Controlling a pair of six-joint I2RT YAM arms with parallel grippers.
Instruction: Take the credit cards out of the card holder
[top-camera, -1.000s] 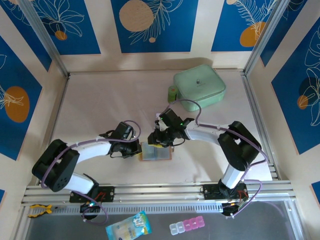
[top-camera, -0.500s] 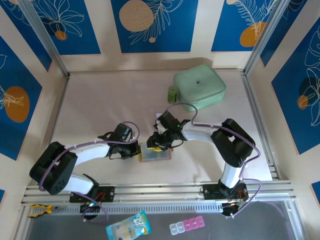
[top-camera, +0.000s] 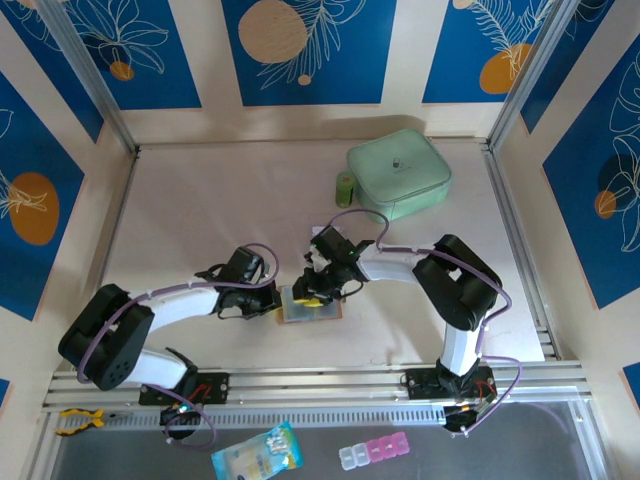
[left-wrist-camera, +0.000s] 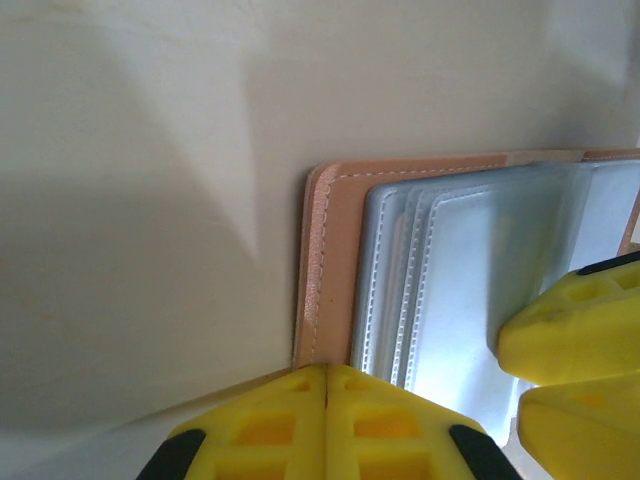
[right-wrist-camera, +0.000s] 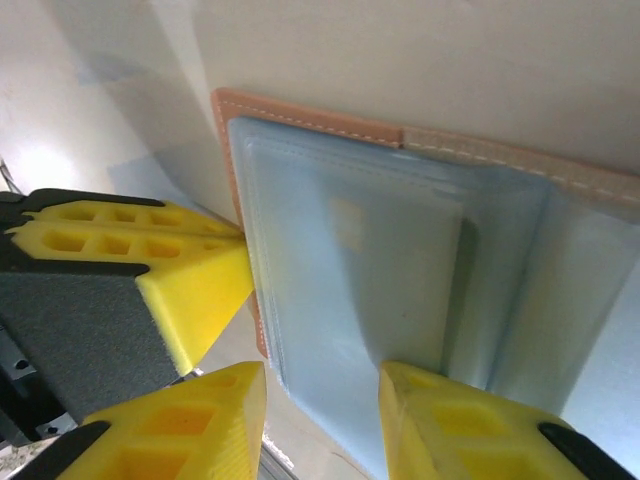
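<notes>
Finds the card holder (top-camera: 312, 308) spread open on the counter (top-camera: 220, 220), near the middle and well apart from the green pouch (top-camera: 398, 172) at the back. Pins its tan left edge with the left jaws, clenched tip to tip and pressing down right at the stitched rim. Sees no change there over the last second.

Notes the change on the other side. Draws the right arm (top-camera: 395, 268) in and folds its elbow closer than a second ago, bringing the right jaws from just behind the holder down onto its grey-blue pockets (right-wrist-camera: 350, 270). Holds these jaws parted, a touch narrower than before, astride the near edge of the top pocket, with nothing clasped between them yet. Brings them almost side by side with the left jaws at the holder's left rim.

Cannot make out the credit cards themselves through the cloudy sleeves; judges them still tucked inside. Reads this as the reach finished and the pinch about to begin, with the holder steadied and the pocket edge lined up. Calls for closing on a card edge rather than on the sleeve; otherwise risks dragging the whole holder against the left hold.
</notes>
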